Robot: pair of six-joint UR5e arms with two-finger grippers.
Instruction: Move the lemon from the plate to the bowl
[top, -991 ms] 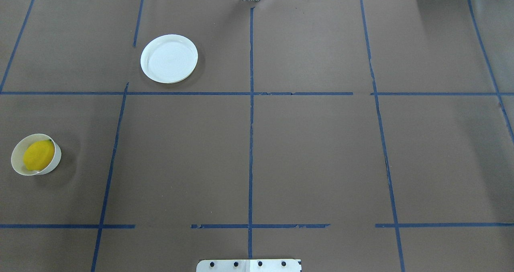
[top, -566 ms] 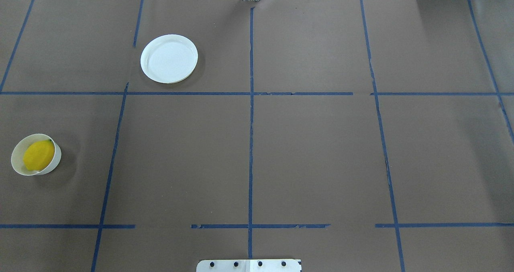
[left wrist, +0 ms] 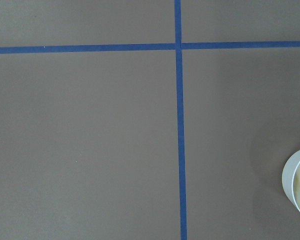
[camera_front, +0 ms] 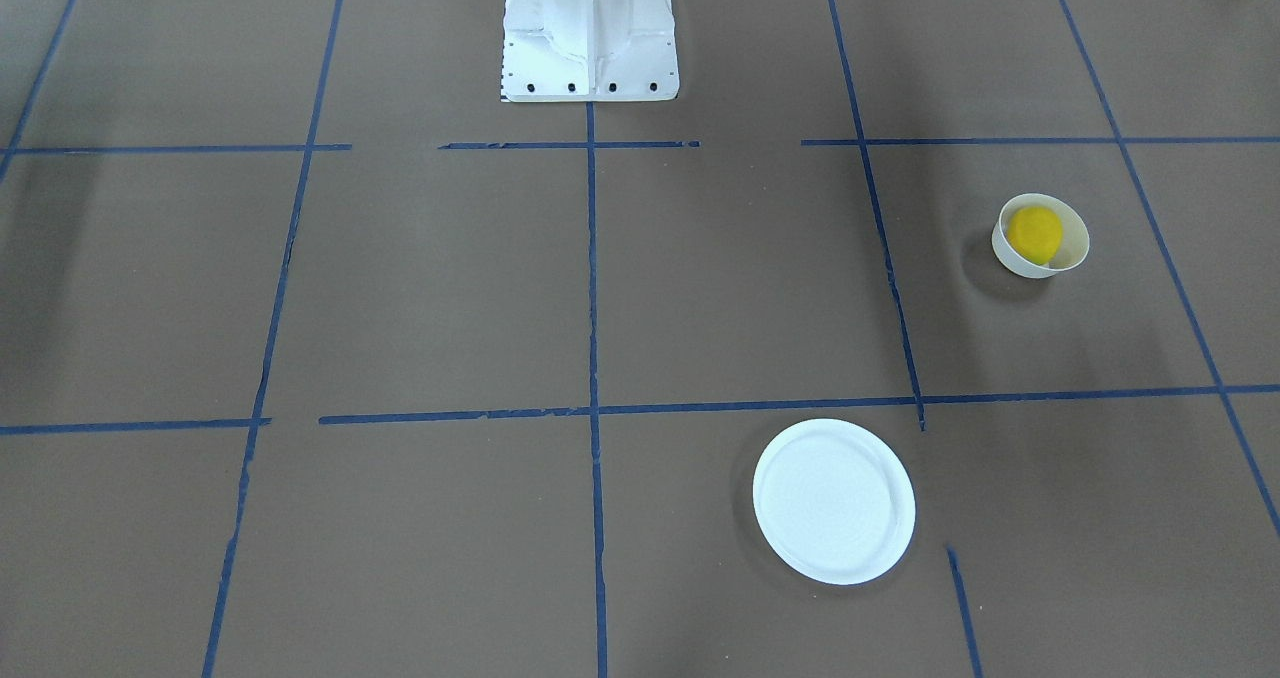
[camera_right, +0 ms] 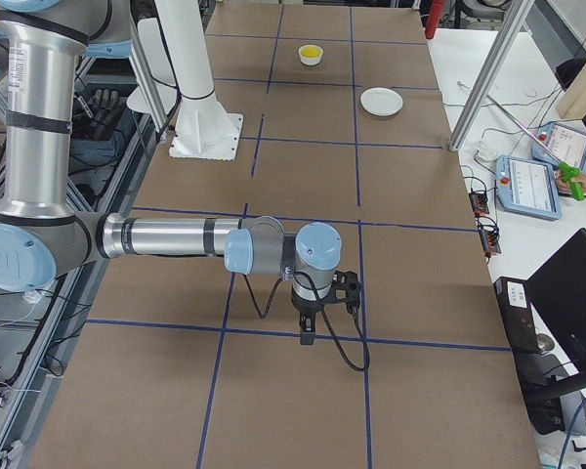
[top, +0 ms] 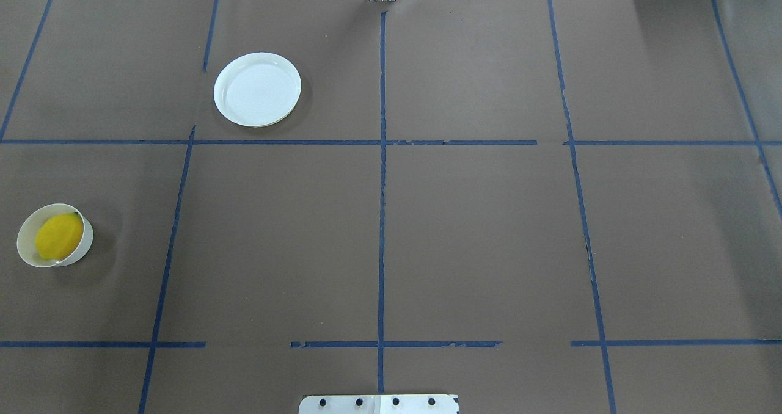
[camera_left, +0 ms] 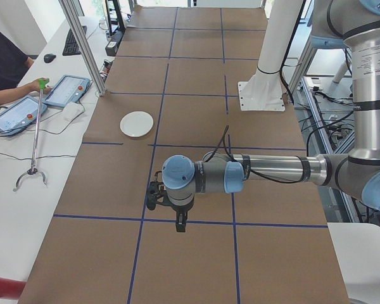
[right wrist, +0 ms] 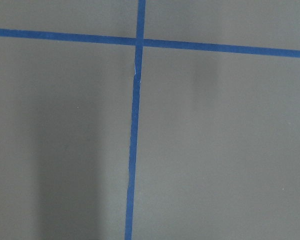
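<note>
The yellow lemon (top: 58, 237) lies inside the small white bowl (top: 86, 243) at the table's left, also seen in the front view (camera_front: 1033, 233) with the bowl (camera_front: 1012, 256). The flat white plate (top: 257, 89) sits bare at the far left-centre, apart from the bowl; it also shows in the front view (camera_front: 833, 501). The left wrist view catches the bowl's edge (left wrist: 291, 175) at its right border. My left gripper (camera_left: 177, 223) and right gripper (camera_right: 307, 335) show only in the side views, high over the table; I cannot tell whether they are open or shut.
The brown table cover carries a grid of blue tape lines. The robot's white base (camera_front: 590, 38) stands at the near-centre edge. An operator's desk with tablets (camera_left: 66, 90) and a grabber tool (camera_left: 33, 145) lies beyond the far edge.
</note>
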